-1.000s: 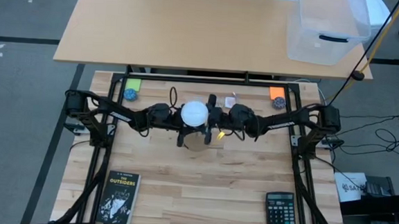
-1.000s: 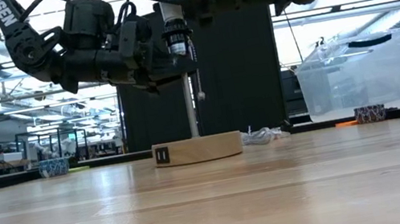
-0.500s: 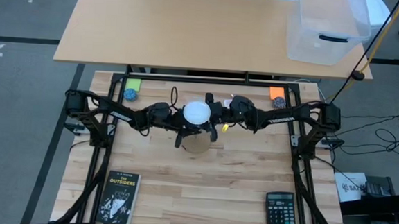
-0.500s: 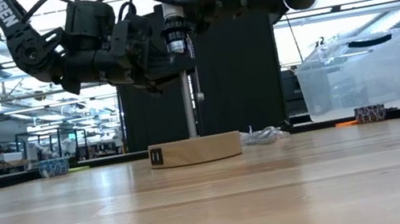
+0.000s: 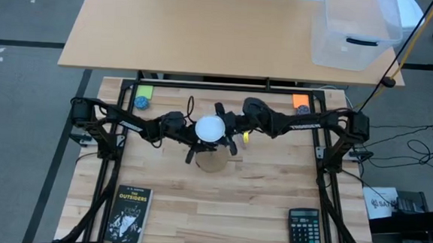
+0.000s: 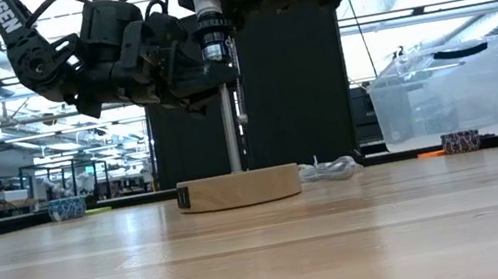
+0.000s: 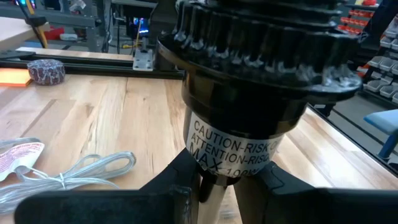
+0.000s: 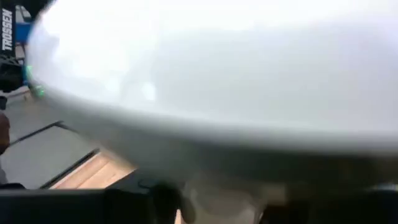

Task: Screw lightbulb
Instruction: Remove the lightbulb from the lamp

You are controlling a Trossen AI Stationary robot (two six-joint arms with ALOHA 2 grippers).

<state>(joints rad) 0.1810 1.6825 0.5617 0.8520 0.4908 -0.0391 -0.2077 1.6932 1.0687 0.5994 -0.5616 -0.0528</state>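
White and frosted, the lightbulb point(image 5: 210, 127) sits at the middle of the wooden table point(image 5: 257, 199), directly above the lamp stand's round wooden base point(image 6: 239, 189). In the high view the right gripper point(image 5: 220, 129) meets the bulb from the right, and in the right wrist view the globe point(image 8: 211, 81) fills nearly everything, with the gripper's 2 dark fingers point(image 8: 155, 199) partly open around its narrow neck below. The left gripper point(image 5: 193, 139) comes in from the left, and in the left wrist view its fingers point(image 7: 174, 186) clamp the stem just beneath the black socket point(image 7: 261, 81). In the low view the socket point(image 6: 211, 36) stands atop the thin metal pole point(image 6: 228, 123).
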